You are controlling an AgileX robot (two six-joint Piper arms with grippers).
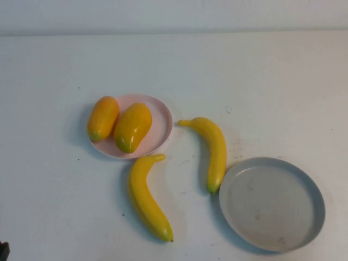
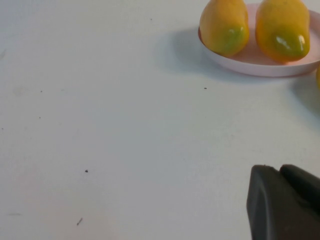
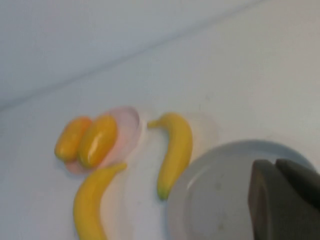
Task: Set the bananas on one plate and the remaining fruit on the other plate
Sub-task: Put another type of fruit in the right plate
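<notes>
Two orange-yellow fruits [image 1: 103,117] [image 1: 132,127] lie side by side on the pale pink plate [image 1: 161,116]. Two bananas lie on the table: one [image 1: 147,198] just in front of the pink plate, the other [image 1: 212,151] between the two plates, its tip at the rim of the empty grey plate [image 1: 272,204]. My left gripper [image 2: 277,169] is shut and empty, low over bare table, well short of the pink plate [image 2: 260,67]. My right gripper [image 3: 275,162] is shut and empty, raised in the air, short of the grey plate [image 3: 215,195]. Neither gripper's fingers show in the high view.
The white table [image 1: 261,92] ends at a pale back wall [image 1: 174,13]. A dark bit of my left arm [image 1: 2,251] shows at the front left corner.
</notes>
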